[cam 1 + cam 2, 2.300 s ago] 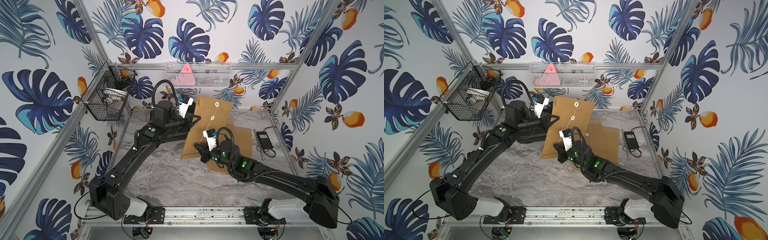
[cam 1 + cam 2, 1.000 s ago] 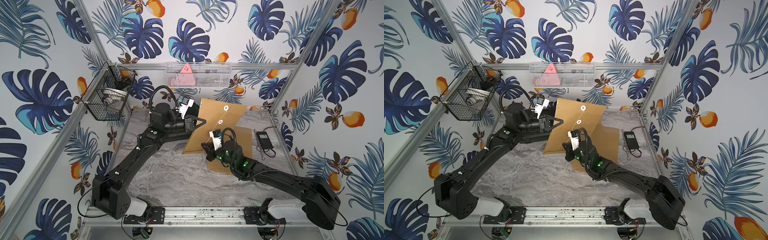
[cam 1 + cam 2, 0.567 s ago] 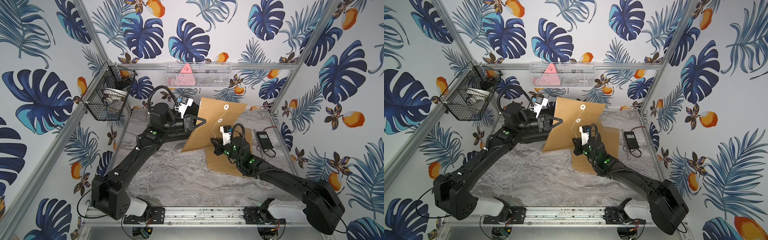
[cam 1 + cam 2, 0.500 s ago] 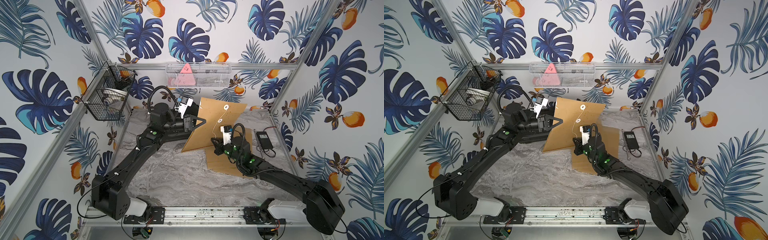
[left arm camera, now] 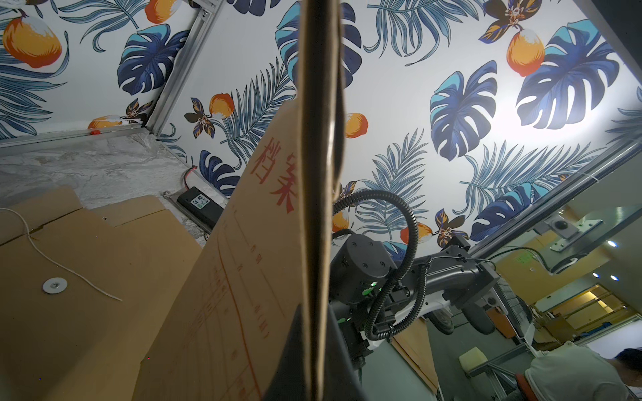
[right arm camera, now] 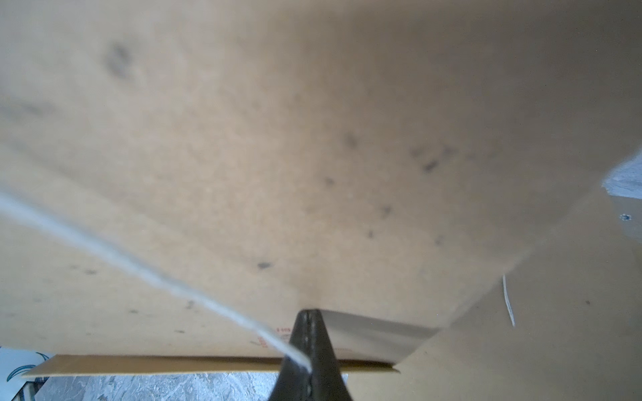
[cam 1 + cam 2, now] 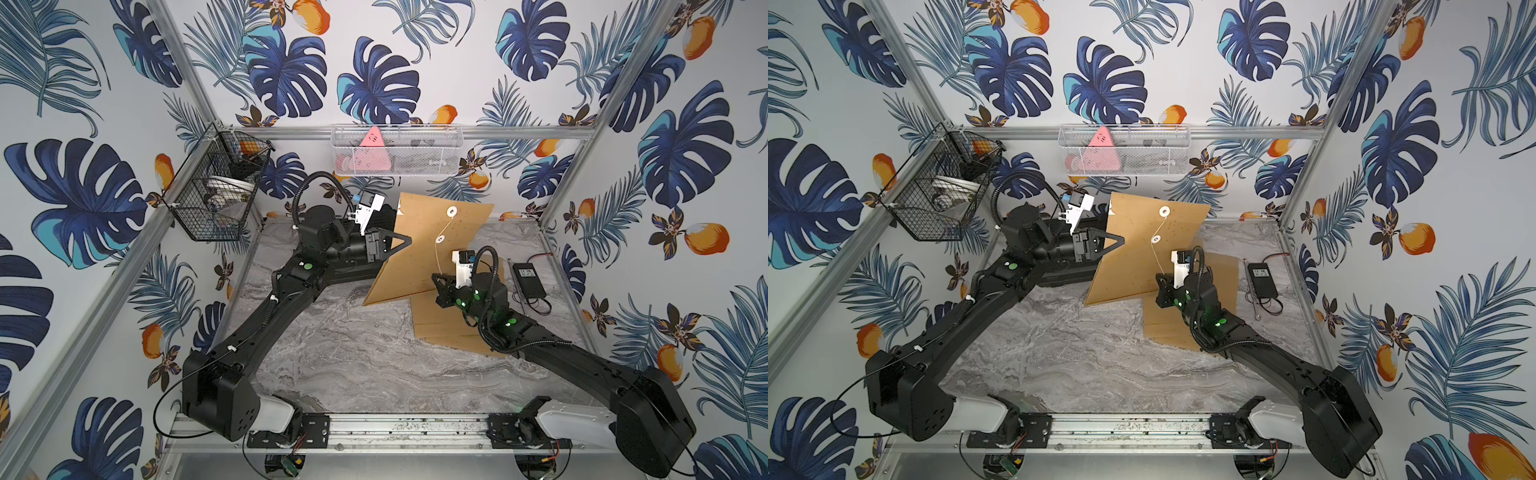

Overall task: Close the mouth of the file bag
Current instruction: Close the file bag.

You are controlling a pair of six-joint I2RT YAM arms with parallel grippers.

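File bag [image 7: 419,257] stands tilted at the rear of the bench [image 7: 332,353], rotated since 2 s ago. Left gripper [image 7: 405,240] clamps its edge. Right gripper [image 7: 437,282], pinching the string [image 7: 436,257], has moved right, below the lower disc [image 7: 440,239]. Judged: winding unfinished, mouth unsecured.

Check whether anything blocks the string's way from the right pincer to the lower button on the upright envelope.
Nothing visible does: the string runs clear from the right pincer up the envelope's bare face to the lower button.
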